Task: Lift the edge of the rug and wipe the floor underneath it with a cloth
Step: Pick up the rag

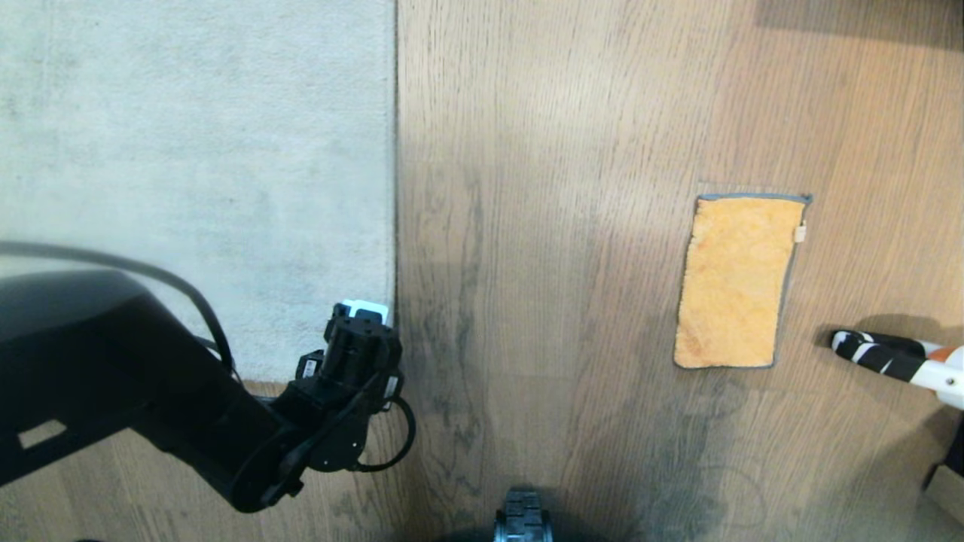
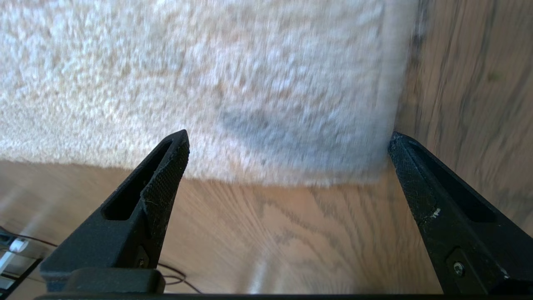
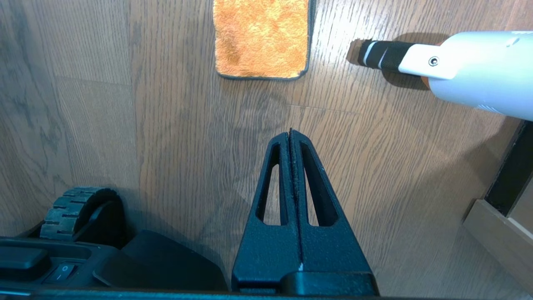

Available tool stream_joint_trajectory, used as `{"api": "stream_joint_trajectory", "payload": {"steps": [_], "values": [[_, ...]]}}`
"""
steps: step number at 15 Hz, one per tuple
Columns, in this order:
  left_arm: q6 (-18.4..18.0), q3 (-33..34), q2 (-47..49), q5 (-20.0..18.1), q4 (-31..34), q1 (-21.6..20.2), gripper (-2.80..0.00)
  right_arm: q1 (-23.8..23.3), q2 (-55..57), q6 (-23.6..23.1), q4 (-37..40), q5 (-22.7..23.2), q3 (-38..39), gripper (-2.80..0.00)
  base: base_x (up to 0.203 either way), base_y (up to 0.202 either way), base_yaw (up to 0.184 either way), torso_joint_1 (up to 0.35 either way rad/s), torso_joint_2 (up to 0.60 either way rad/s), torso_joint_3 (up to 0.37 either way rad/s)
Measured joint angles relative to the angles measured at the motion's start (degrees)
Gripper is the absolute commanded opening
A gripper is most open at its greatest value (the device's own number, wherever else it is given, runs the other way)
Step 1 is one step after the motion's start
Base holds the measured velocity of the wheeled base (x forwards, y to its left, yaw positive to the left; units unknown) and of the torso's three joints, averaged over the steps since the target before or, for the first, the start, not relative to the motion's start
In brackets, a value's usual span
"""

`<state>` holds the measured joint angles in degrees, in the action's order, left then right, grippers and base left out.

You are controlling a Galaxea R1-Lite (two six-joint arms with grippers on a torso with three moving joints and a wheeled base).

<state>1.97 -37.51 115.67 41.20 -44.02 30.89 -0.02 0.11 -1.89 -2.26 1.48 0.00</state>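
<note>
Rug edge: border of pale grey-beige short-pile rug (image 1: pixel 380 226), lying flat, corner at about 8 o'clock on the floor.
L gripper (image 2: pixel 287 166): hovers at that corner, black jaws wide apart, nothing between them.
Cloth: small orange fluffy microfibre rectangle w/ grey edging (image 1: pixel 738 282), flat at 3 o'clock, well apart from rug.
Floor: grey-brown wood-grain planks (image 1: pixel 542 226).
R gripper (image 3: pixel 290 134): jaws pressed together, empty, above bare floor near cloth.
</note>
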Motion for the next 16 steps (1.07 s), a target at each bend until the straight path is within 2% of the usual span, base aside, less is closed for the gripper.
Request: {"api": "stream_joint_trajectory", "payload": {"steps": [5,9,16], "values": [[-0.2,-1.3,1.3,1.3,0.1,-0.2,0.00,0.0,0.0,0.0,0.0,0.0,0.0,-2.80,0.000,0.000,0.000,0.000,0.00,0.000],[-3.2,-1.3,1.5,4.8,-0.1,-1.0,0.00,0.0,0.0,0.0,0.0,0.0,0.0,-2.80,0.000,0.000,0.000,0.000,0.00,0.000],[-7.6,-1.2,1.5,6.2,0.0,-2.5,0.00,0.0,0.0,0.0,0.0,0.0,0.0,-2.80,0.000,0.000,0.000,0.000,0.00,0.000]]}}
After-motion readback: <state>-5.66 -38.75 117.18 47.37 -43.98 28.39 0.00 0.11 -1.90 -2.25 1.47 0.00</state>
